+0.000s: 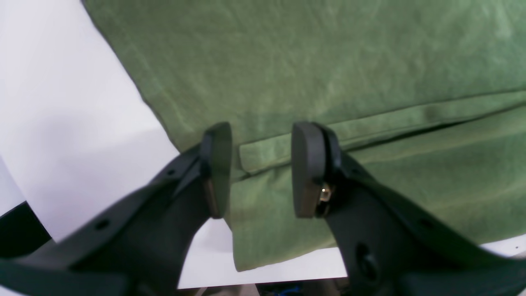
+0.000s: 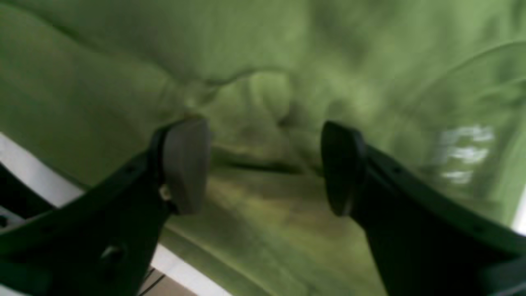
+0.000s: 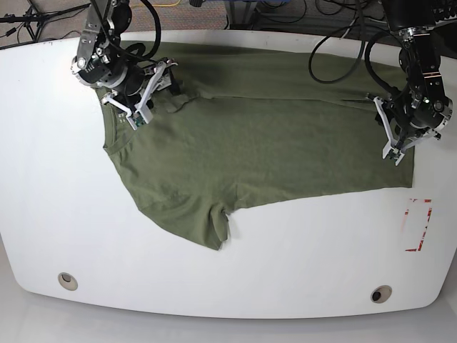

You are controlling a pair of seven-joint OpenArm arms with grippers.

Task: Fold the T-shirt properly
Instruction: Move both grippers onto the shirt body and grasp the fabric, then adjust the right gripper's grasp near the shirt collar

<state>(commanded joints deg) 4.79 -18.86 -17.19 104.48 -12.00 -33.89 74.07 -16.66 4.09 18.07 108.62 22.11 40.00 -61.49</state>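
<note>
The olive-green T-shirt (image 3: 250,143) lies spread across the white table (image 3: 300,250), one short sleeve (image 3: 214,225) pointing toward the front edge. My left gripper (image 1: 262,166) is open and low over the shirt's hem corner, where a doubled-over hem strip (image 1: 263,150) lies between the fingers; in the base view this left gripper (image 3: 395,146) is at the shirt's right edge. My right gripper (image 2: 263,164) is open just above bunched cloth near the collar, with the pale label (image 2: 464,154) to its right. From the base view, the right gripper (image 3: 140,107) is at the shirt's left end.
A red rectangular mark (image 3: 418,225) is on the table to the front right of the shirt. Two round holes (image 3: 68,280) (image 3: 380,294) sit near the front edge. Cables (image 3: 335,43) trail along the far side behind the arms.
</note>
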